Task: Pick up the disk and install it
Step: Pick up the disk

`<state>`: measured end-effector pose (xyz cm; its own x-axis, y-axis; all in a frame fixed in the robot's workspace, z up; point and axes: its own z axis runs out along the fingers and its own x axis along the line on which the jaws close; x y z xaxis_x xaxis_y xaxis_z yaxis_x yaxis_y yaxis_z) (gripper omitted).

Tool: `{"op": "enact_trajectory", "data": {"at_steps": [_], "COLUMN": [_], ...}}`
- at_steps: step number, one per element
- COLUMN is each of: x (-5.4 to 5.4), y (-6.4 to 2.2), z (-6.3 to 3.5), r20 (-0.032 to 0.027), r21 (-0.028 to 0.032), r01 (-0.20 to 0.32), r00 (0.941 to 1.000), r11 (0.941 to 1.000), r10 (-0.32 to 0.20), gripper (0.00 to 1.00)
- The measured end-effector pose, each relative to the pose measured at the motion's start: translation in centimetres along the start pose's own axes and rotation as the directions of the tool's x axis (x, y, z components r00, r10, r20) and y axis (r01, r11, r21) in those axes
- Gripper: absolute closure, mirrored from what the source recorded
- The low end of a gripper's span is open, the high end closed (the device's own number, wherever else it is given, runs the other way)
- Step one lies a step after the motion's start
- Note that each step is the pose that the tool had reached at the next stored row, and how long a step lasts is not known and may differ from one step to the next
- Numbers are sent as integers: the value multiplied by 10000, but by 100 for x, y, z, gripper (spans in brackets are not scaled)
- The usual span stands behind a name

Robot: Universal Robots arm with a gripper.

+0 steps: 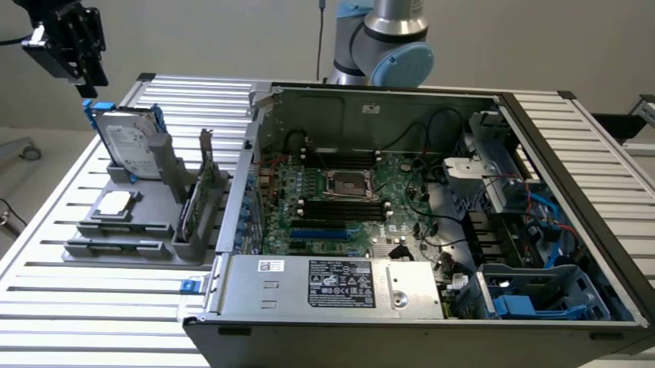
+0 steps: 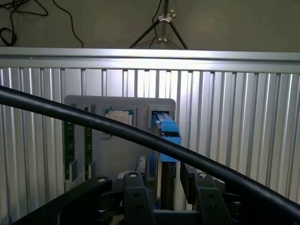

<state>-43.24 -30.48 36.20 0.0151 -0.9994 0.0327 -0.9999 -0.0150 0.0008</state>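
Currently I have the pincer (image 1: 92,84) hanging in the air above the disk (image 1: 128,142), with clear space between them. Its fingers (image 2: 136,201) stand apart and hold nothing. In the wrist view the disk's narrow blue edge lines up in the gap between the two fingers, which I judge to be the reason for this pose: the opening is squared to the thin side of the drive.

The disk stands on edge in a slot of the grey rack (image 1: 123,249), on the slatted bench (image 1: 61,307) to the exterior view's left of the open computer case (image 1: 573,153). Standing it upright leaves its top edge free to be taken from above, and the slot keeps it from tipping. It has not been lifted, and the blue drive cage (image 1: 542,295) at the near corner of the case looks unfilled, so by my reading the installing is not yet begun.

As for the disk itself, it is a flat silver-grey metal slab with a pale label on its broad face, framed by a blue plastic carrier that shows along its top and sides. A small square processor chip (image 1: 115,202) lies flat on the same rack, just beside it. A black cable (image 2: 93,119) sweeps across the wrist view and crosses in front of the carrier.
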Motion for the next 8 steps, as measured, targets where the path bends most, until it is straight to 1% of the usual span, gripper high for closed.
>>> {"op": "enact_trajectory", "data": {"at_steps": [8], "x": [0], "y": [0], "z": [0], "r20": [0], "r21": [0], "r01": [1], "r00": [10000], "r11": [10000], "r10": [-1], "gripper": [58]}}
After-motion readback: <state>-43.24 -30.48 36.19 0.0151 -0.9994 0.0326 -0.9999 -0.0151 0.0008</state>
